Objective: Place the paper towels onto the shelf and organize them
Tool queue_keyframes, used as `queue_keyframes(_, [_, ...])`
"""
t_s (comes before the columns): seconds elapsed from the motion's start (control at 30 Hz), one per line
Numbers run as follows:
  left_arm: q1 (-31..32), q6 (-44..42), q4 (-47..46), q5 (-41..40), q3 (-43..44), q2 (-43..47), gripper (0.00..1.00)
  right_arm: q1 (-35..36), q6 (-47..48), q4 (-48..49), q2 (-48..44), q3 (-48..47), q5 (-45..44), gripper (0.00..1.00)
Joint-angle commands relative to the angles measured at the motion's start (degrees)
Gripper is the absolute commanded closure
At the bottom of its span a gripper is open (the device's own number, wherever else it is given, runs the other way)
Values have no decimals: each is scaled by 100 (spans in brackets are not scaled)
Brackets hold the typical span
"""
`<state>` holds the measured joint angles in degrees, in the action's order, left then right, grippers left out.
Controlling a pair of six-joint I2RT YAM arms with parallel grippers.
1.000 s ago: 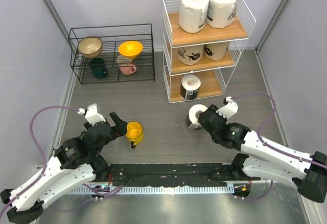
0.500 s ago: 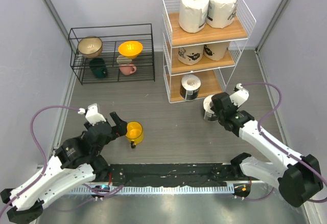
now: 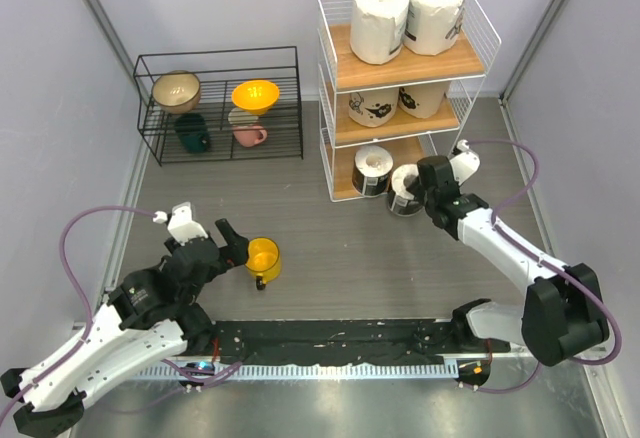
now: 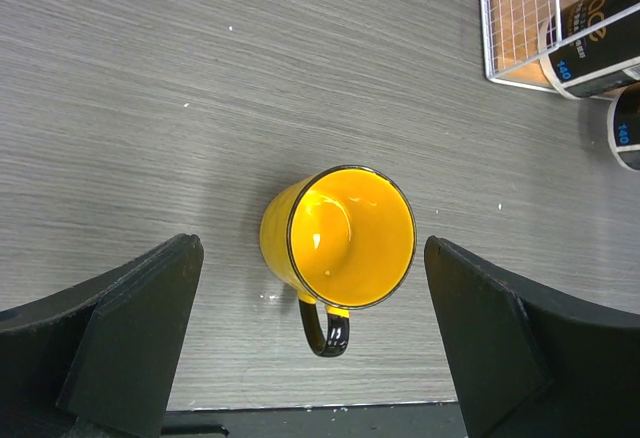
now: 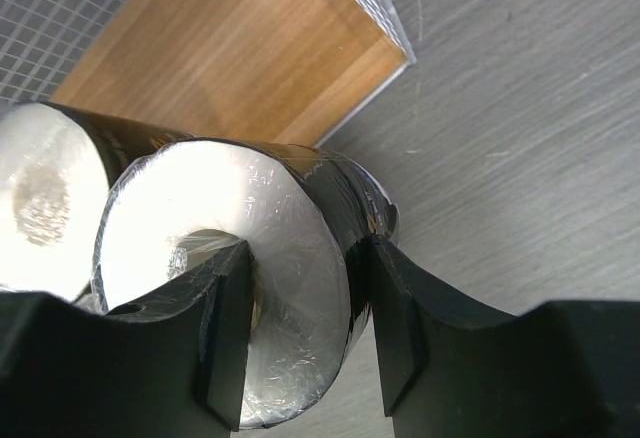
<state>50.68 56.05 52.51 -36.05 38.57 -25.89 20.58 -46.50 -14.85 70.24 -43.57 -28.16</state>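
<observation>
- The right claw (image 5: 310, 328) is clamped on a dark-wrapped paper towel roll (image 5: 220, 258): one finger sits in the hollow core, the other presses on the outside of the wrapper
- That held roll is at the front edge of the lowest tier of the shelf (image 3: 440, 63), touching or just beside a second dark-wrapped roll (image 3: 372, 170) that stands on the lowest board
- Whether the held roll rests on the board, on the table (image 3: 300, 208) or hangs above them cannot be told
- Two white rolls (image 3: 380, 20) stand side by side on the top tier
- Two beige rolls with dark prints (image 3: 372, 106) stand on the middle tier
- The left claw (image 3: 233, 245) has its fingers wide apart and holds nothing; a yellow cup (image 4: 345, 233) with a dark handle sits on the table between them, touching neither
- A low black wire rack (image 3: 220, 103) with bowls stands to the left of the shelf, well apart from both arms
</observation>
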Motion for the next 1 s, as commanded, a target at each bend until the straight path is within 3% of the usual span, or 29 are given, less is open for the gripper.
queue_keyframes(0.0, [30,-94,-48,-200,151,58,0,-63,18,738,34,-406,153,70])
queue_keyframes(0.97, [30,-51,101,-200,160,190,0,-151,-316,1274,570,-521,189,71])
